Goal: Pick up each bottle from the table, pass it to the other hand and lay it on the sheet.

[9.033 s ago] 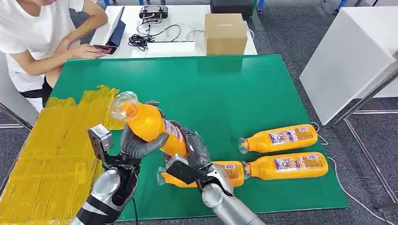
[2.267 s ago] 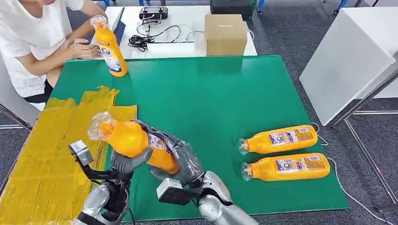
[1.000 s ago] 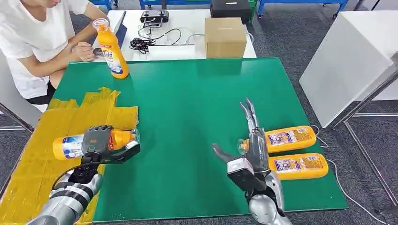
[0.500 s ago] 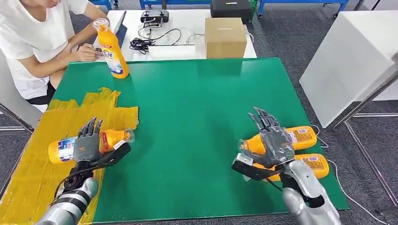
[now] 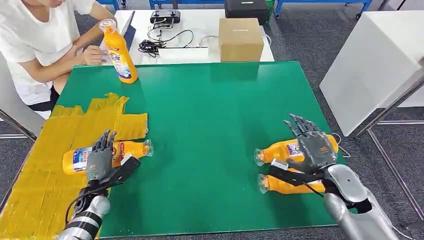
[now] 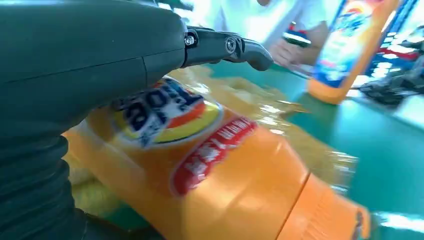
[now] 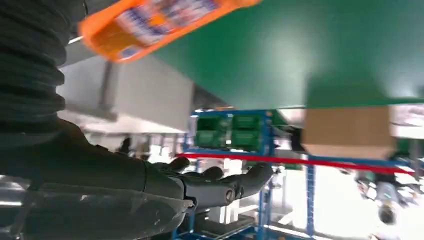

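Observation:
An orange bottle (image 5: 131,149) lies on its side on the yellow sheet (image 5: 50,185), its cap toward the green mat (image 5: 210,125). My left hand (image 5: 100,161) hovers just over its labelled middle, fingers straight and apart, holding nothing. The left wrist view has that bottle (image 6: 215,165) close under my fingers (image 6: 225,47). Two more orange bottles lie side by side at the mat's right, one farther (image 5: 275,150) and one nearer (image 5: 280,186). My right hand (image 5: 314,145) is spread open above them, gripping neither. In the right wrist view one bottle (image 7: 155,22) lies beyond the hand (image 7: 220,185).
Another orange bottle (image 5: 119,52) stands upright at the mat's far left corner, next to a seated person (image 5: 40,40). A cardboard box (image 5: 240,31) and cables sit on the white table behind. A white cabinet (image 5: 375,60) stands to the right.
My left hand let go of the bottle on the sheet and now hovers open over it. My right hand moved right and down over the two bottles.

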### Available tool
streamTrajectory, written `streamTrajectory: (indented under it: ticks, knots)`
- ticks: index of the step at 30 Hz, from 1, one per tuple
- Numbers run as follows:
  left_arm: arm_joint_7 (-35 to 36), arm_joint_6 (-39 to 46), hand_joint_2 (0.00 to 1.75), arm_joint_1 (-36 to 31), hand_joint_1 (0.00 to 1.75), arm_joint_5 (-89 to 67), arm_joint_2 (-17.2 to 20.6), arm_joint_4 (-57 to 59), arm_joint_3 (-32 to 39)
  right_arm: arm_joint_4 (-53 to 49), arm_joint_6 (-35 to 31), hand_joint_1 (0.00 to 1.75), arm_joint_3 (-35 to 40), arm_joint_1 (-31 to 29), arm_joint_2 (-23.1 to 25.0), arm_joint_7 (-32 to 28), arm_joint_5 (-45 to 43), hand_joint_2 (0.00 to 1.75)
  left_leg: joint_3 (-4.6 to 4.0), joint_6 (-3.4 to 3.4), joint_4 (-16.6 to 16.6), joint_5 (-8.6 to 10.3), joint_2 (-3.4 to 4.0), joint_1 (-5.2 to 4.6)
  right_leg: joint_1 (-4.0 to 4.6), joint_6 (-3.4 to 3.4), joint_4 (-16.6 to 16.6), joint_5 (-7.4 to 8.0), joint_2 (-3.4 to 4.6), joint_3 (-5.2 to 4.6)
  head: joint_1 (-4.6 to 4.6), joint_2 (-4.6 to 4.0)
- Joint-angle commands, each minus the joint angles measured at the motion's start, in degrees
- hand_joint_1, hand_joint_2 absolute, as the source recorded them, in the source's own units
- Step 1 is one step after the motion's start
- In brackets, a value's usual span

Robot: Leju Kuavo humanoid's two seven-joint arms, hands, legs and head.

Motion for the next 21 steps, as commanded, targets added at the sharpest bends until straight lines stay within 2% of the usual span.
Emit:
streamTrajectory:
  ticks: [1, 3, 7, 9, 10, 15, 18, 21]
  knots:
    - [-6.4, -2.5, 1.75, 9.6, 0.0, 10.7, -2.9, -21.7, -5.6, 6.7, 2.4, 0.0, -4.5, -1.9, -5.9, 1.1, 2.3, 1.75, -0.01, 0.02, 0.0, -0.07, 0.04, -0.06, -0.05, 0.08, 0.0, -0.04, 0.01, 0.03, 0.0, 0.0]
    - [-10.8, -7.7, 1.75, 12.9, 0.0, 19.6, -3.2, -31.1, -8.0, 7.5, 2.8, 0.0, -6.0, -0.9, -5.9, 1.1, 3.3, 1.75, -0.16, 0.06, 0.1, -0.07, 0.04, -0.01, -0.01, 0.03, 0.0, -0.01, 0.01, -0.13, 0.04, 0.0]
    - [-11.4, -8.6, 1.75, 15.6, 0.0, 18.7, -1.7, -37.8, -11.5, 8.7, 3.4, 0.0, -6.8, -1.1, -5.6, 0.7, 2.8, 1.75, -0.25, 0.05, 0.1, -0.12, 0.11, 0.01, 0.01, 0.04, 0.0, -0.03, 0.05, -0.28, 0.02, 0.0]
    - [-12.6, -9.9, 1.75, 16.5, 0.0, 20.4, -1.2, -39.7, -12.6, 9.0, 3.9, 0.0, -7.1, -1.2, -5.4, 0.7, 2.5, 1.75, -0.08, 0.02, 0.0, -0.22, 0.16, 0.03, 0.04, 0.04, -0.1, -0.1, 0.08, -0.11, 0.0, 0.0]
    - [-12.7, -9.8, 1.75, 16.8, 0.0, 20.4, -1.2, -40.3, -13.0, 9.1, 4.1, 0.0, -7.2, -1.0, -5.4, 0.6, 2.3, 1.75, -0.33, 0.08, 0.0, -0.12, 0.15, 0.0, 0.01, 0.03, -0.1, 0.01, 0.1, -0.38, 0.02, 0.0]
    - [-14.4, -11.8, 1.75, 17.4, 0.0, 24.0, -1.3, -42.4, -14.0, 11.0, 4.6, 0.0, -6.8, -0.6, -4.6, 0.2, 2.4, 1.75, -0.37, 0.09, 0.0, -0.11, 0.15, 0.05, 0.07, 0.03, -0.1, 0.02, 0.07, -0.43, 0.02, 0.0]
    - [-16.1, -17.5, 1.75, 18.2, 0.0, 30.8, -1.3, -45.0, -14.1, 13.2, 4.7, 0.0, -6.0, -1.3, -3.6, -0.1, 2.7, 1.75, -0.24, 0.08, 0.0, -0.16, 0.18, 0.1, 0.12, 0.04, -0.2, 0.0, 0.1, -0.28, 0.02, 0.0]
    - [-16.0, -17.8, 1.75, 18.5, 0.0, 30.9, -1.4, -45.6, -13.9, 14.0, 4.4, 0.0, -5.5, -1.7, -3.3, -0.2, 3.1, 1.75, -0.36, 0.1, 0.0, -0.11, 0.2, 0.08, 0.1, 0.03, -0.1, 0.03, 0.14, -0.41, 0.02, 0.0]
